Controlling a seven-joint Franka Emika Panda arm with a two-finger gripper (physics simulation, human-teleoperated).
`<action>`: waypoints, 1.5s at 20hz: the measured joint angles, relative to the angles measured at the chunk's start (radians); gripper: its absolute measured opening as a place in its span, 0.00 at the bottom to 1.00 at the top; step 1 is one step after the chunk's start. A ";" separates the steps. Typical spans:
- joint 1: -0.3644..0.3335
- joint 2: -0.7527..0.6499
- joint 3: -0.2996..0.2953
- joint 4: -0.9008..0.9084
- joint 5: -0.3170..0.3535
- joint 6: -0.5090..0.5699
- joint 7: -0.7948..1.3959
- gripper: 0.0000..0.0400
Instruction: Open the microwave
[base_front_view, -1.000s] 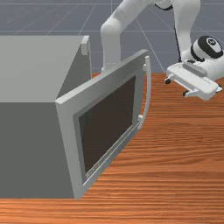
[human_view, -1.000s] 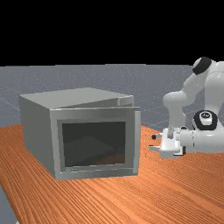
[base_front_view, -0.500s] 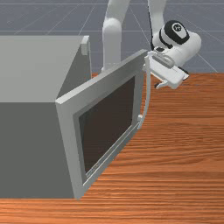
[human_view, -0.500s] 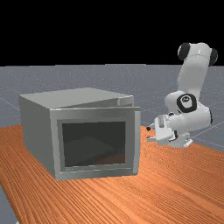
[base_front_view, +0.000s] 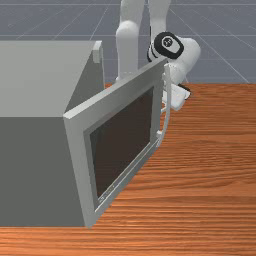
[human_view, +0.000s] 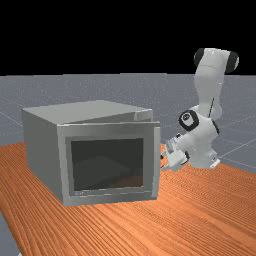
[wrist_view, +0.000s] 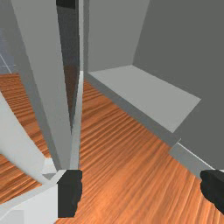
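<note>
The arm (human_view: 202, 142) has swung in close to the door (base_front_view: 122, 142), jaws wide apart beside the handle (base_front_view: 167, 120); the door, already ajar on the microwave (base_front_view: 37, 150) at the front view's left, hasn't moved. Pushing it wider from inside looks next. The visible cavity (wrist_view: 144, 92) holds nothing.

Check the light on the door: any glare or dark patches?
Front view: no strong glare on the door, but the microwave's near side is dark below a paler top. Far view: the window is dark, browner low down, perhaps a reflection. Wrist view: black pads contrast with the table.
</note>
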 joint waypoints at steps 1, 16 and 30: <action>-0.021 -0.005 -0.008 0.001 0.003 0.037 0.000 1.00; -0.171 -0.044 0.200 0.132 0.603 0.204 -0.612 0.00; -0.496 0.229 0.536 0.423 1.288 0.080 -1.205 0.00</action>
